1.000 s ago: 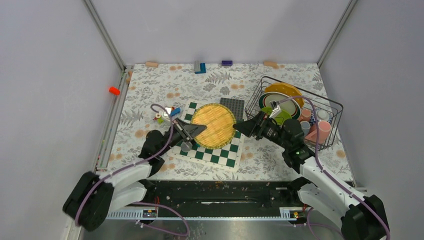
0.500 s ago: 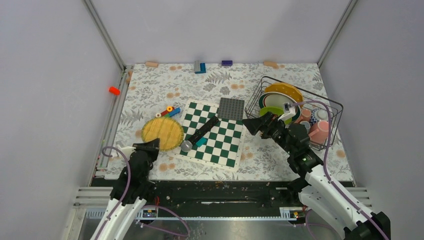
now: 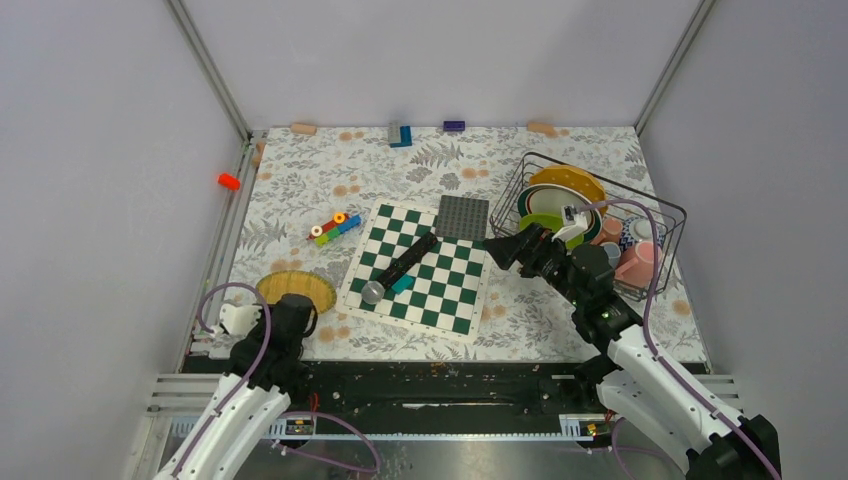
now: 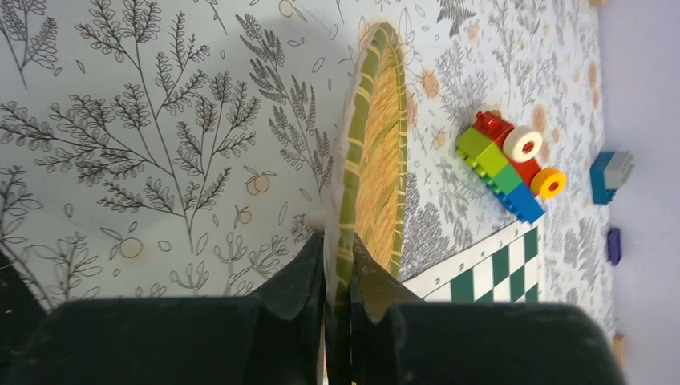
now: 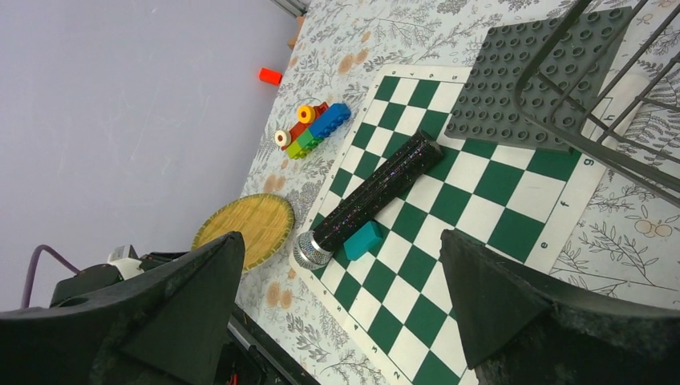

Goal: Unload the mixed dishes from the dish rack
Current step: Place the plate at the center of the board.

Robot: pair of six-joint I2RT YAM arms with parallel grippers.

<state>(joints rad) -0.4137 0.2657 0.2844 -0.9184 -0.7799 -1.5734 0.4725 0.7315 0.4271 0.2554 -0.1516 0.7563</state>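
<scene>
Status: left gripper (image 4: 338,253) is clamped on the near rim of the round woven yellow plate (image 4: 381,160), one finger on each face, pads pressed tight against the green-edged border. The plate (image 3: 290,287) is out of the dish rack (image 3: 655,200) and sits over the floral cloth at the near-left of the table, just left of the chessboard (image 3: 430,275) and clear of it. It looks tilted in the top view; I can't tell if its far edge touches the cloth.

Right gripper (image 3: 495,250) has its fingers spread wide with nothing between them (wrist view looks straight through the gap onto the board). It hangs between the chessboard's right edge and the rack's left wall, tips pointing left.

Rack is at the far right, well apart from the held plate. It holds:
- a yellow dish (image 3: 570,185) standing at the back
- a green bowl (image 3: 550,222) in front of it
- pink mugs (image 3: 640,262) on the right side
- a small patterned dish (image 3: 628,237) between them, too small to read

Other items:
- black stick with silver head (image 5: 377,188) lies diagonally on the board
- teal block (image 5: 362,239) lies just beside the head
- dark grey studded plate (image 5: 545,88) overlaps the board's far corner, next to the rack
- toy block cluster (image 4: 505,164) lies beyond the held plate
</scene>
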